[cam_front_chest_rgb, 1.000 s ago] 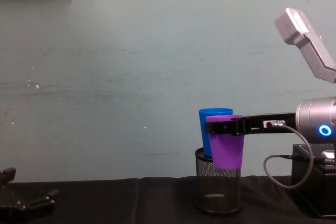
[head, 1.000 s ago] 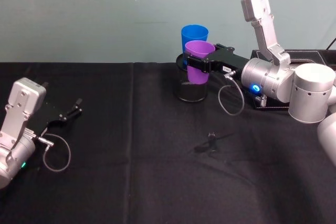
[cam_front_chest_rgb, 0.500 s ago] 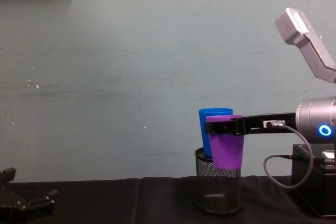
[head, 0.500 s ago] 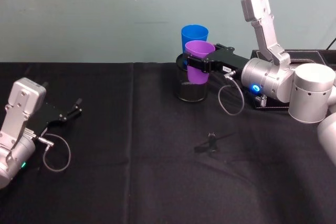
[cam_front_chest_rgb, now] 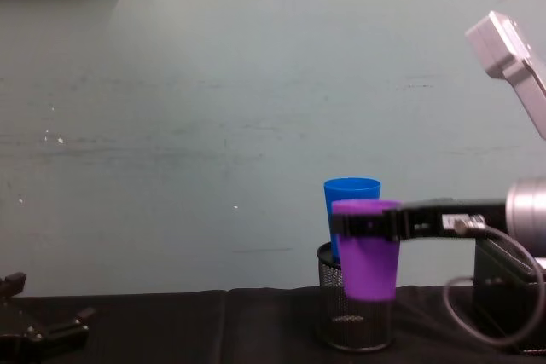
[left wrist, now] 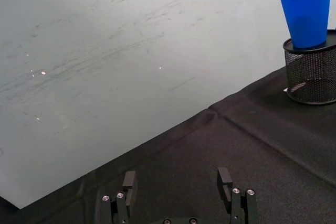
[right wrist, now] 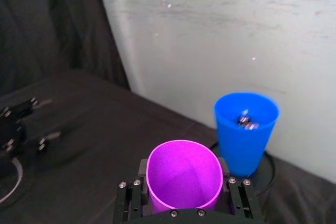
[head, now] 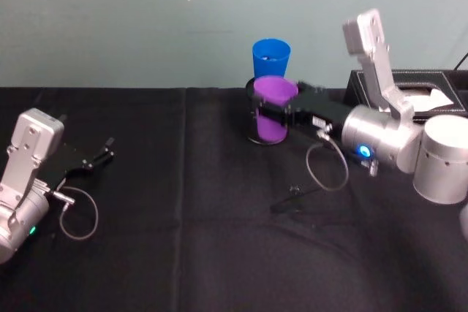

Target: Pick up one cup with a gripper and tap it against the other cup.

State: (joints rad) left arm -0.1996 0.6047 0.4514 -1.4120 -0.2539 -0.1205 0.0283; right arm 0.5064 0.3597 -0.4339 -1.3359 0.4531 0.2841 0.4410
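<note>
The purple cup [head: 273,111] is held clamped upright by the right gripper [head: 281,112] just before the blue cup [head: 270,57] (seated in a mesh pot [left wrist: 310,74]) — contact undiscernible — while the left gripper [head: 95,159] lies spread, parked.

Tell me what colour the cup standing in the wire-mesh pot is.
Bright blue cup, clearest in the left wrist view.

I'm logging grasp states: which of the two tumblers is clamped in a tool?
The purple tumbler: the right tool grips it just below the rim, off the table. The blue tumbler stands free in the black wire-mesh pen pot.
</note>
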